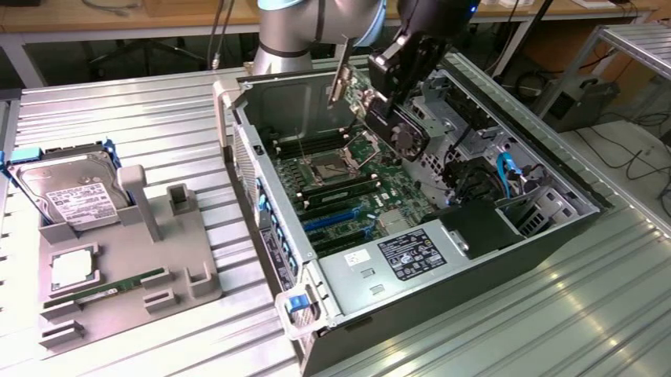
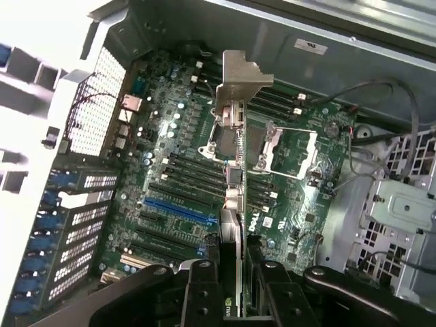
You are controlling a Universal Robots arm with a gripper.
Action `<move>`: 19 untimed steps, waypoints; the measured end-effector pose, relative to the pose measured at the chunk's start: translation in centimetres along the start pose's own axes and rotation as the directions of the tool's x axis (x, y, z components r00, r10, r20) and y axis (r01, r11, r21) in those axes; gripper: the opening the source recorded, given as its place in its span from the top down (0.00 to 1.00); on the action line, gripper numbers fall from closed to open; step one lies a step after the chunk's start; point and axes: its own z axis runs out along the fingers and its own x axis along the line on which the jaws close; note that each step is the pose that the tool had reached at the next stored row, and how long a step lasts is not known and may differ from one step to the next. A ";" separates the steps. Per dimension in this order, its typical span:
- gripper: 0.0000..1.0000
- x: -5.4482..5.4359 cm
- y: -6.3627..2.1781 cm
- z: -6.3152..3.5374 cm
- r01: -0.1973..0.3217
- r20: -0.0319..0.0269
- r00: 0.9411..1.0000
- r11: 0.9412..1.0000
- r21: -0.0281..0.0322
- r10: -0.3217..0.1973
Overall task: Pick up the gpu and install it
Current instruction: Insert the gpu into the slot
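Ribbed metal table (image 1: 137,110) under everything. On it, open computer case (image 1: 441,314) lying on its side, motherboard (image 1: 346,192) exposed inside. Beside the case, at the exterior view's left, gray fixture (image 1: 199,275) holding an upright hard drive (image 1: 68,192). Over the case interior, gripper (image 1: 383,94) clenched on the gpu (image 1: 365,106), card edge-down above the motherboard, silver bracket (image 2: 240,75) at its far end. Flat in the fixture, a green memory stick (image 1: 110,284).

In the wrist view we see gpu (image 2: 234,170) edge-on only, faces hidden, lower end lost between gripper (image 2: 235,279) fingers at picture edge. Arm (image 1: 304,23) cut off by exterior view's top. We cannot read power supply label (image 1: 414,253), too small.
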 end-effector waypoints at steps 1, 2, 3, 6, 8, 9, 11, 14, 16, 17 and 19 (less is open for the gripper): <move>0.74 0.0 -0.01 0.06 0.033 -0.002 0.999 0.999 0.001 -0.033; 0.74 0.0 -0.01 0.11 0.058 -0.004 0.998 0.998 0.001 -0.058; 0.74 0.0 -0.02 0.15 0.076 -0.006 0.997 0.997 0.001 -0.076; 0.74 0.0 -0.03 0.28 0.147 -0.011 0.989 0.989 0.002 -0.147; 0.74 0.0 -0.04 0.36 0.186 -0.014 0.982 0.982 0.002 -0.186; 0.74 0.0 -0.04 0.40 0.204 -0.015 0.979 0.979 0.002 -0.204; 0.74 0.0 -0.05 0.48 0.247 -0.019 0.969 0.969 0.002 -0.247; 0.74 0.0 -0.06 0.60 0.307 -0.024 0.951 0.952 0.002 -0.307; 0.74 0.0 -0.07 0.68 0.342 -0.027 0.940 0.940 0.001 -0.341; 0.74 0.0 -0.08 0.72 0.357 -0.028 0.934 0.934 0.001 -0.357; 0.74 0.0 -0.09 0.85 0.405 -0.033 0.914 0.915 0.000 -0.404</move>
